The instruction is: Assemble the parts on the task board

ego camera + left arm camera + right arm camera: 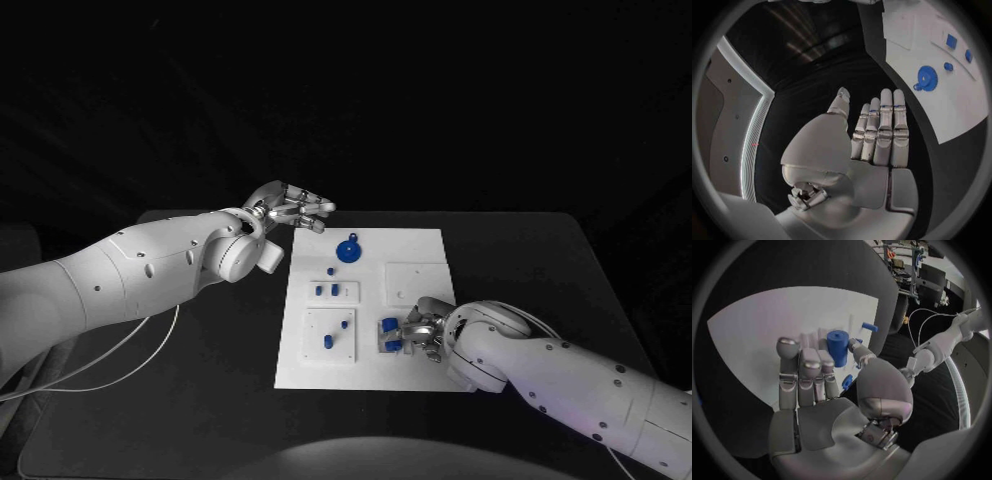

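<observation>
White task board (418, 375) lies in the middle of the black table (519, 260), blue parts scattered over it. My right robot hand (418, 332) works near the board's near right corner, pinching a blue cylinder (837, 346) between thumb and fingers, beside other small blue pieces. I judge the step is seating it: keep it on its side and press straight down, gently. My left robot hand (293, 207) hovers released, fingers straight, at the board's far left corner, near a blue gear (349, 250).
</observation>
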Available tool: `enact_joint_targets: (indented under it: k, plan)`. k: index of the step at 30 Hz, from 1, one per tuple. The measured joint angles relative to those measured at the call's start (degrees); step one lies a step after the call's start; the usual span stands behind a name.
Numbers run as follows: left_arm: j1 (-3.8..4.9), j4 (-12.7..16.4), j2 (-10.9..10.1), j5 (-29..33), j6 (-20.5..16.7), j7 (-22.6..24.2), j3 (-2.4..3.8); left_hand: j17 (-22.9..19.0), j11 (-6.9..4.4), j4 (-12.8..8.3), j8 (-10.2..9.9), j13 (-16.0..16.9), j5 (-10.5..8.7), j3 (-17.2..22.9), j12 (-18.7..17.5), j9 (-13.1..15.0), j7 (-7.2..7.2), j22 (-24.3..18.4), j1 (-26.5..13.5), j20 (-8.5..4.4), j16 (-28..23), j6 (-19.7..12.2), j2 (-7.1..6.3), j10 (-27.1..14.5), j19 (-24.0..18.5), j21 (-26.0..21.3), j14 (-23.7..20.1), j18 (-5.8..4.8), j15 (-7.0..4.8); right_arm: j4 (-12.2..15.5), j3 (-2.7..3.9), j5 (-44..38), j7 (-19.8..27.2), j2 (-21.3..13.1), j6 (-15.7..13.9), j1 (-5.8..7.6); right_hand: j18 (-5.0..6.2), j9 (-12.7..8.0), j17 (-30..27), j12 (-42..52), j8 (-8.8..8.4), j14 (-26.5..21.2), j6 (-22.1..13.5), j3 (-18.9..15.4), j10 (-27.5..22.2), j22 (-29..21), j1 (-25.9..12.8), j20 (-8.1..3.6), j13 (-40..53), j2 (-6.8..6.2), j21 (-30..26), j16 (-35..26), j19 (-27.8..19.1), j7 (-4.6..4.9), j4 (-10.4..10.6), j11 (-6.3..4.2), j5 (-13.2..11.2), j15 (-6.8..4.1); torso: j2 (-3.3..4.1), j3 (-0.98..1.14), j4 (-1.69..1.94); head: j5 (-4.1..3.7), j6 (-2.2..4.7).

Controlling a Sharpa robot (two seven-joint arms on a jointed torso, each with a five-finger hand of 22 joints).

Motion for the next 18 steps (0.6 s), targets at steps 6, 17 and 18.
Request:
enact_joint_targets:
  k: [6,17,18]
  plan:
    - [0.0,0.0,0.0,0.0,0.0,0.0,0.0,0.0,0.0,0.0,0.0,0.0,0.0,0.0,0.0,0.0,0.0,0.0,-0.1,0.0,0.0,0.0,0.1,0.0,0.0,0.0,0.0,0.0,0.0,-0.3,-0.11,-0.2,0.0,0.2,0.1,0.08,0.0,-0.1,0.0,0.0,0.07,0.0,0.0,-0.2,0.1,0.0,0.0,0.0,-0.1,0.0,0.0,0.0,0.0,0.0,-0.2,0.08,-0.2,0.0,-0.01,-0.02,0.01,0.1,-0.07]
    - [0.0,0.0,0.0,0.0,0.1,-0.1,0.0,0.0,0.0,0.0,0.0,0.0,0.0,0.0,0.0,0.0,0.0,-0.1,-0.2,0.0,0.0,0.0,0.23,0.0,0.0,0.0,0.0,0.0,0.0,-0.8,-0.39,-0.8,0.1,0.6,0.0,0.14,0.0,-0.5,0.0,0.0,0.39,0.0,0.4,-1.8,0.2,0.0,0.7,0.0,-0.3,-0.88,0.0,0.0,0.0,0.45,5.1,0.18,-9.1,0.01,-0.01,-0.02,-0.03,0.26,-0.21]
    - [0.0,0.0,0.0,0.0,0.1,-0.1,0.0,0.0,0.0,0.0,0.0,0.0,0.0,0.0,0.0,0.0,0.0,-0.1,-0.2,0.0,0.0,0.0,0.23,0.0,0.0,0.0,0.0,0.0,0.0,-0.9,-0.44,-0.9,0.1,0.6,0.0,0.1,0.0,-0.7,0.0,0.0,0.4,0.0,0.5,-3.0,0.2,0.0,0.4,0.0,-0.3,-1.2,0.0,0.0,0.0,0.44,6.5,0.17,-9.2,0.01,-0.02,-0.02,-0.03,0.27,-0.21]
